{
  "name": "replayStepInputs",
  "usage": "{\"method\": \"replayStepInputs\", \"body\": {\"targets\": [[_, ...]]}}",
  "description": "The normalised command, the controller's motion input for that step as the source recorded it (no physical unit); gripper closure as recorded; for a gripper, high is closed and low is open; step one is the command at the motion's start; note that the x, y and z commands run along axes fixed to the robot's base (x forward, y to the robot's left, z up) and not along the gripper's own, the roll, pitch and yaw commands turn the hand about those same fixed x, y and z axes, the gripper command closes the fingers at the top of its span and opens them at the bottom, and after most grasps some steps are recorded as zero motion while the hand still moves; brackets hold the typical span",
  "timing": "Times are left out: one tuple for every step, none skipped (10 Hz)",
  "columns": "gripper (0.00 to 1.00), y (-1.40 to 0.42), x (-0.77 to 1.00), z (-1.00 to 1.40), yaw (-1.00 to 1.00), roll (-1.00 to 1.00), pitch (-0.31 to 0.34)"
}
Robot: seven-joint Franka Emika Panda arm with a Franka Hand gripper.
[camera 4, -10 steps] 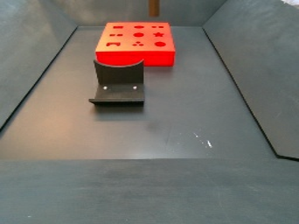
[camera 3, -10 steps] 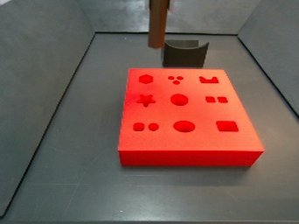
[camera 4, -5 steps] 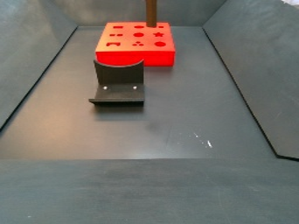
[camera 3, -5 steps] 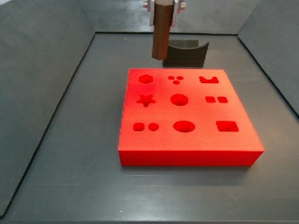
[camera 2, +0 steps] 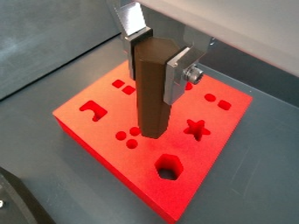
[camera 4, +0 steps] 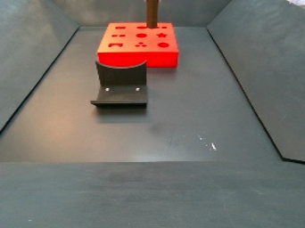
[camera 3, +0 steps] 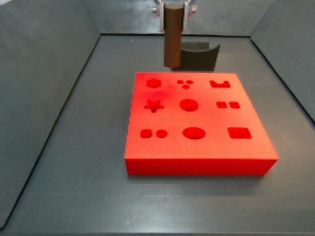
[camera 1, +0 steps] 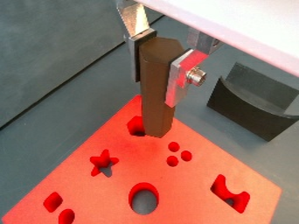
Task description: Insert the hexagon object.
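My gripper (camera 1: pixel 162 61) is shut on the hexagon object (camera 1: pixel 156 92), a long brown wooden peg with six sides, held upright by its top end. The peg hangs above the red block (camera 1: pixel 187 188), its lower end clear of the surface. The block's hexagon hole (camera 2: pixel 170 166) lies open beside the peg's lower end; in a wrist view it is half hidden behind the peg (camera 1: pixel 138 128). In a side view the peg (camera 3: pixel 176 39) hangs over the block's far edge near the hexagon hole (camera 3: pixel 153 83). It also shows in a side view (camera 4: pixel 152 11) above the block (camera 4: pixel 139 46).
The dark fixture (camera 3: pixel 194 53) stands just behind the red block (camera 3: pixel 197 124), close to the peg; it also shows in both wrist views (camera 1: pixel 257 101) (camera 2: pixel 17 206) and a side view (camera 4: pixel 120 85). Grey walls enclose the dark floor (camera 4: pixel 155 151).
The gripper has come down with the peg and shifted slightly right, bringing its lower end close over the far part of the red block.
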Motion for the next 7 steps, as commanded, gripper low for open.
{"method": "replayStepInputs", "body": {"targets": [[1.00, -0.06, -0.21, -0.36, 0.21, 0.20, -0.159], [1.00, 0.00, -0.34, -0.40, 0.53, 0.24, -0.310], [1.00, -0.03, -0.31, -0.13, 0.49, 0.21, -0.269], [1.00, -0.16, -0.22, 0.00, 0.34, 0.25, -0.209], [1.00, -0.07, -0.13, 0.00, 0.10, 0.21, -0.139], [1.00, 0.00, -0.06, -0.01, 0.00, 0.05, -0.001], [1.00, 0.04, 0.00, -0.25, 0.00, 0.16, 0.000]]}}
